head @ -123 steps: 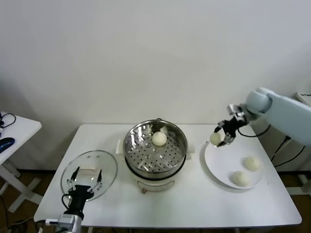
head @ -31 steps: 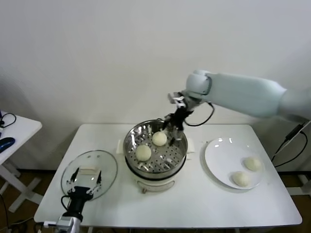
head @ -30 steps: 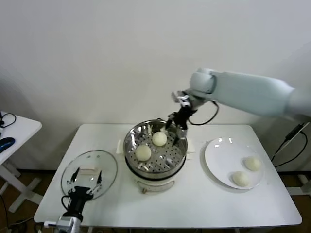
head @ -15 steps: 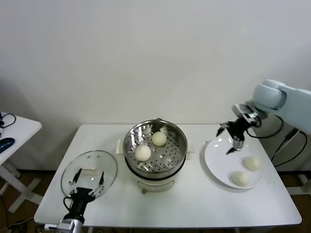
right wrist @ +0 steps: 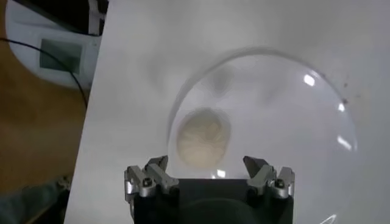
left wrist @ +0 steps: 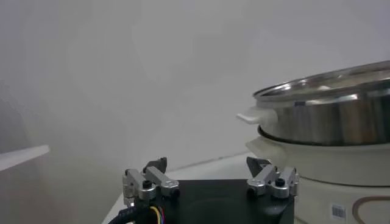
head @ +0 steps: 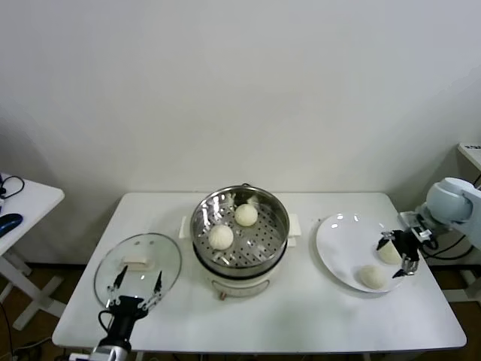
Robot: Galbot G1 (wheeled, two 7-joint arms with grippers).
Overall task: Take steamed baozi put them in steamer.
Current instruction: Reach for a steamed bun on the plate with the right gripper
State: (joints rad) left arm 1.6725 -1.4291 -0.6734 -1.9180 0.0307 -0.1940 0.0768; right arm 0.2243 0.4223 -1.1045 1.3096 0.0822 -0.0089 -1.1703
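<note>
The steel steamer stands mid-table with two cream baozi in its tray, one near the front left and one at the back. Two more baozi lie on the white plate at the right, one farther right and one nearer. My right gripper is open and empty, its fingers on either side of the farther-right baozi. In the right wrist view the nearer baozi lies just ahead of the open right gripper. My left gripper is open and parked low near the table's front left; its own view shows the steamer's side.
A round glass lid lies on the table left of the steamer. A small white side table with a dark object stands at far left. The plate sits close to the table's right edge.
My right gripper has moved from the plate's far edge to the right and down over the farther-right baozi. Before that it left a second baozi in the steamer.
</note>
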